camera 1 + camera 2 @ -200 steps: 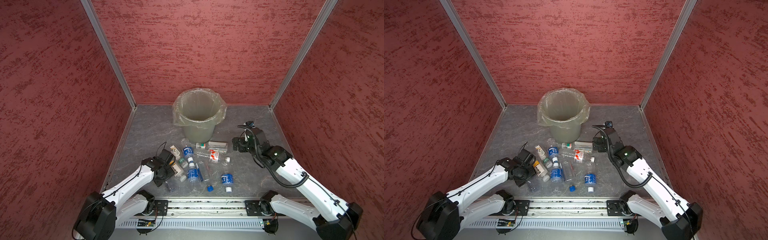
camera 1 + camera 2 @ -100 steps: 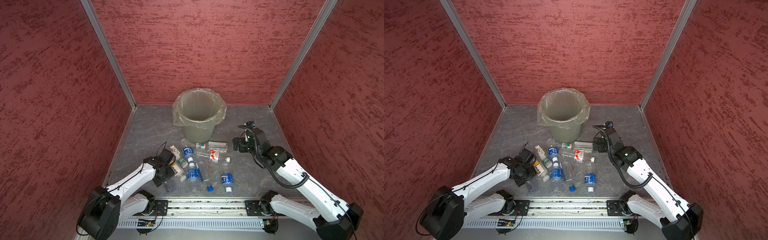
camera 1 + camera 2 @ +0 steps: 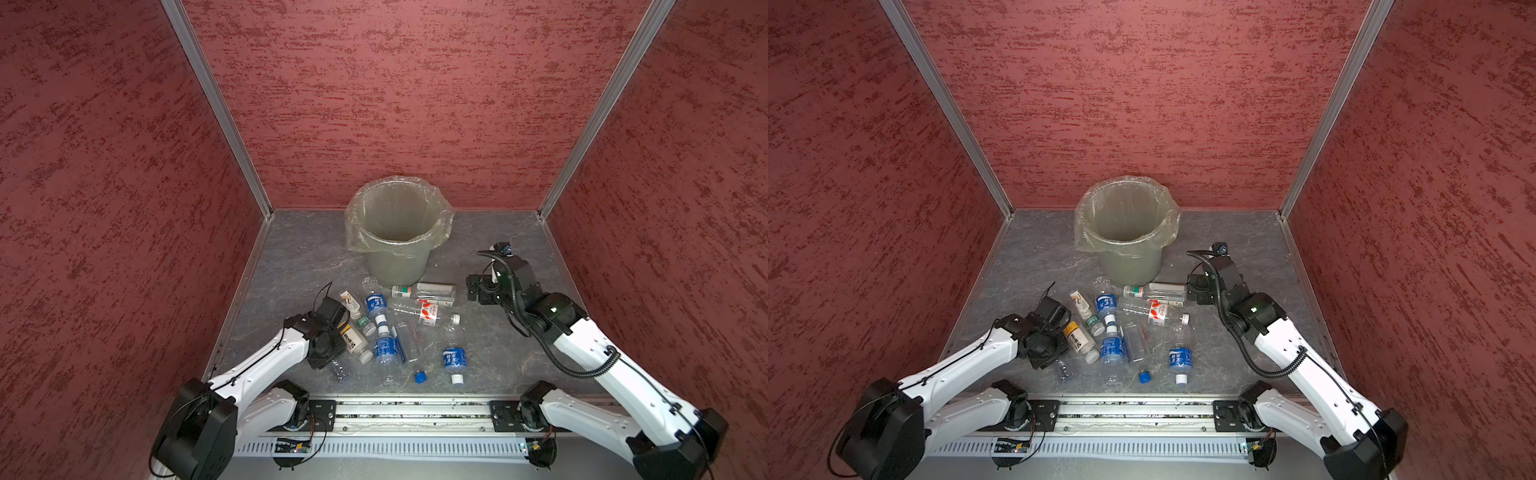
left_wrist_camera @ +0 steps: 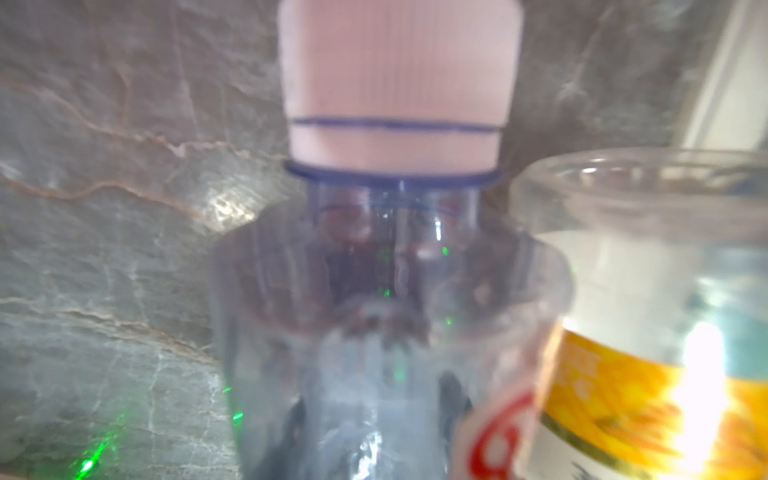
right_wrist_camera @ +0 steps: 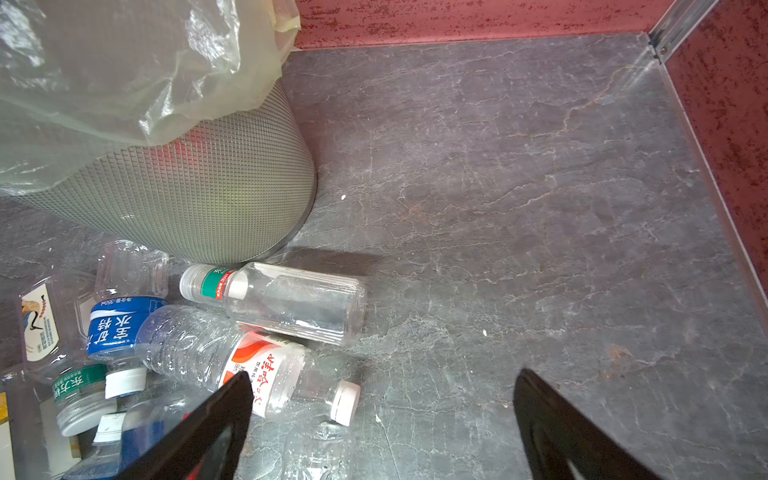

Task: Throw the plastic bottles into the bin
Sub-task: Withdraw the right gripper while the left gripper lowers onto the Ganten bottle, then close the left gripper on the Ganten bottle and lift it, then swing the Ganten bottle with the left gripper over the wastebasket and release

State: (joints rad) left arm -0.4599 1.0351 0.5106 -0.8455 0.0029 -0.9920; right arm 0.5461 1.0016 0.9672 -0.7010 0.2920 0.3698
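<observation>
Left gripper [image 3: 334,332] is closed, seemingly on the clear white-capped plastic bottle [image 4: 386,311]; lift straight toward the far grey-green bin [image 3: 395,268], avoiding the yellow-labelled bottle [image 4: 648,374] beside; right gripper [image 5: 384,374] is open

My bin [image 3: 395,266] stands upright at the back of the tabletop [image 3: 299,257], grey-green, with a crinkled clear bag folded over its rim. The plastic bottles [image 3: 386,351] lie in a loose heap on the tabletop just in front of it. A green-banded clear bottle [image 5: 286,303] lies on its side beside the bin's foot, with a red-labelled bottle [image 5: 257,374] against it. A blue-labelled bottle [image 3: 454,358] lies apart, nearer me. Under my left wrist, a clear white-capped bottle [image 4: 390,291] touches a yellow-labelled bottle [image 4: 648,374].
</observation>
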